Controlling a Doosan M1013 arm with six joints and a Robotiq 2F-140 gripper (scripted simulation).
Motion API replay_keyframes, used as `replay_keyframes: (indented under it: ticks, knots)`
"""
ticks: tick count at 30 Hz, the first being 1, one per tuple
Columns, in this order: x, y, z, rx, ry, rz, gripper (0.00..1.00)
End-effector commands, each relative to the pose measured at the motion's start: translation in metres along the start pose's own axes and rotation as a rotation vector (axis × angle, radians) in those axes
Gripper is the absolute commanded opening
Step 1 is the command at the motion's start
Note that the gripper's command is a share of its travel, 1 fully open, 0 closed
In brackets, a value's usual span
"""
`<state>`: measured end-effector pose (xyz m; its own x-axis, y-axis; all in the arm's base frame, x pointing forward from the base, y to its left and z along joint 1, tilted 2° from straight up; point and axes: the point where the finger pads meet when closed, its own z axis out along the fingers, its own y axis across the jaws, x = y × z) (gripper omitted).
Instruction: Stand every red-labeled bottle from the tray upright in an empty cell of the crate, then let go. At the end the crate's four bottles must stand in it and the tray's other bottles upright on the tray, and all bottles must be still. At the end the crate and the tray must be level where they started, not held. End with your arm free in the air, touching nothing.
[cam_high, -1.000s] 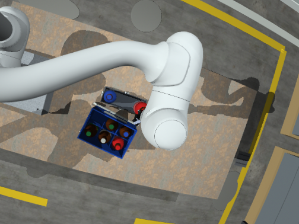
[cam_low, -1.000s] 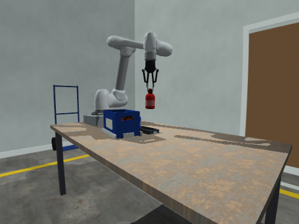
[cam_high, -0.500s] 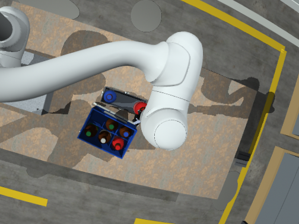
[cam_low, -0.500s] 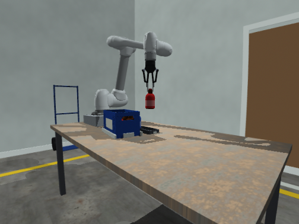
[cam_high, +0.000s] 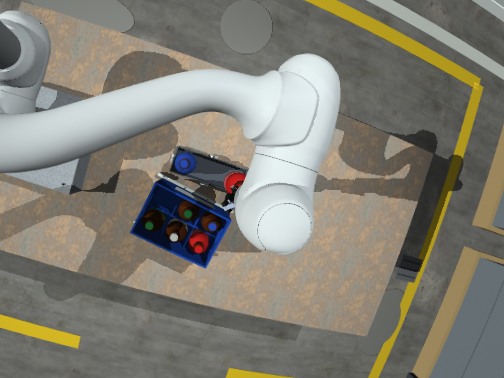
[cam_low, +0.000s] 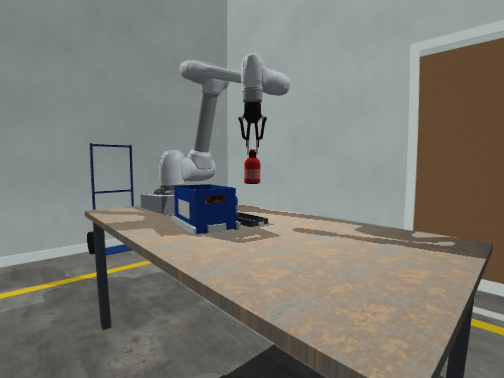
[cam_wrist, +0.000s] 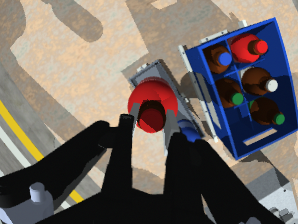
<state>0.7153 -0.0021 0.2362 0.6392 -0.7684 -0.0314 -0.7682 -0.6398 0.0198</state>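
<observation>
The gripper points straight down, its jaws closed on the neck of a red bottle. The bottle hangs upright below the fingers, cap between the pads and body clear beneath them, high above the table. In the wrist view the bottle's red shoulder sits directly under the fingertips, with the tray below it and the crate to one side. In the top view the held bottle shows partly under the wrist, over the end of the dark tray nearest the wrist. A blue-capped bottle stands at the tray's other end. The blue crate lies just beside the tray. It holds five bottles: a red one in a corner cell, and brown ones capped green, white, green and blue. A blue cart stands behind the table by the wall.
</observation>
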Motion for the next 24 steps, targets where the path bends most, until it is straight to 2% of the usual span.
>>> replay_keyframes:
  ticks: [1,24]
  knots:
    - [0.0,0.001,0.0,0.0,0.0,0.0,0.0]
    - [-0.004,0.02,0.0,0.0,0.0,0.0,0.0]
